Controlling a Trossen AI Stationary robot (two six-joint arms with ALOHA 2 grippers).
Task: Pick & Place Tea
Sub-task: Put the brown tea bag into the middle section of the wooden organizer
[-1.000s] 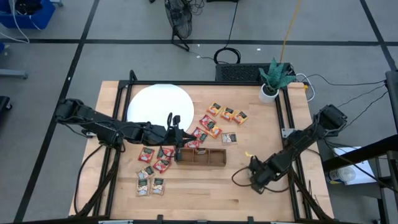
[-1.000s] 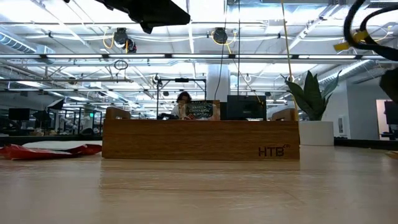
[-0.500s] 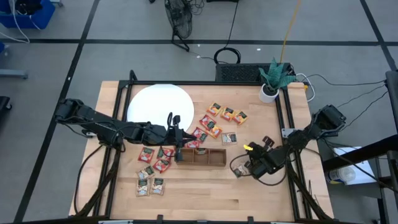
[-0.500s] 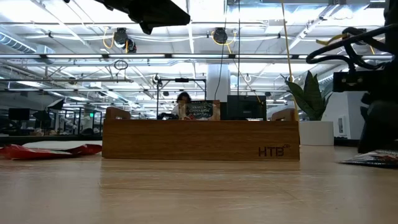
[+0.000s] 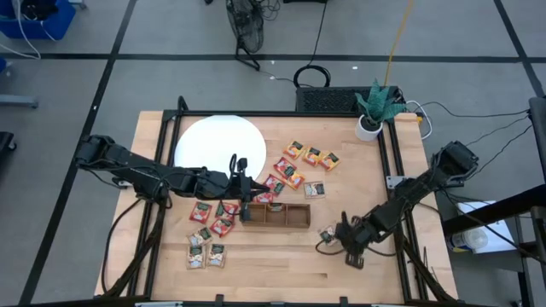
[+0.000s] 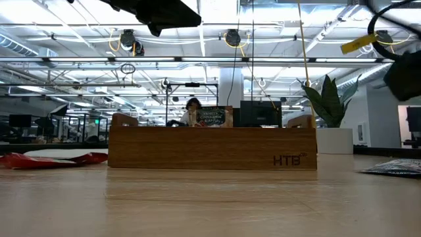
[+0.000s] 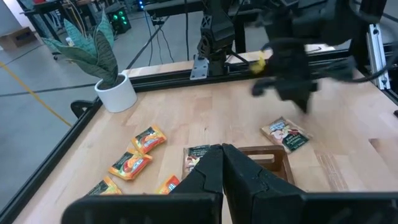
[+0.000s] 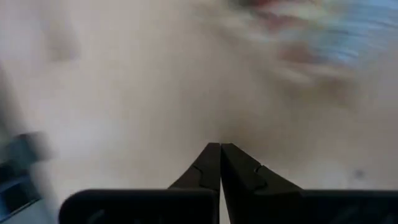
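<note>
My right pincer [image 5: 345, 241] is low over the table [image 5: 281, 273], off to the right of the tray [image 5: 277, 215]. It is shut tight, and my right wrist camera shows nothing between its two fingers.

Here is what changed. A second ago the wood to the right of the tray was bare. Now one tea bag [image 5: 327, 233] lies flat there, just beside my right pincer and a little way from the tray's right end. In that second my right arm swung up toward the middle of the table and came back down. My left wrist camera shows the same bag on the wood, close to the tray but not in it.

So I think this bag is nearer its home, but the job for it is not done. I would still have to grab it and put it in a slot of the tray.

My left pincer [image 5: 242, 183] has not moved. It hangs by the tray's left end, shut and holding nothing.

The other tea bags have stayed put. Some red ones [image 5: 213, 213] lie left of the tray, and the other red ones and the orange ones [image 5: 311, 156] lie behind it.
</note>
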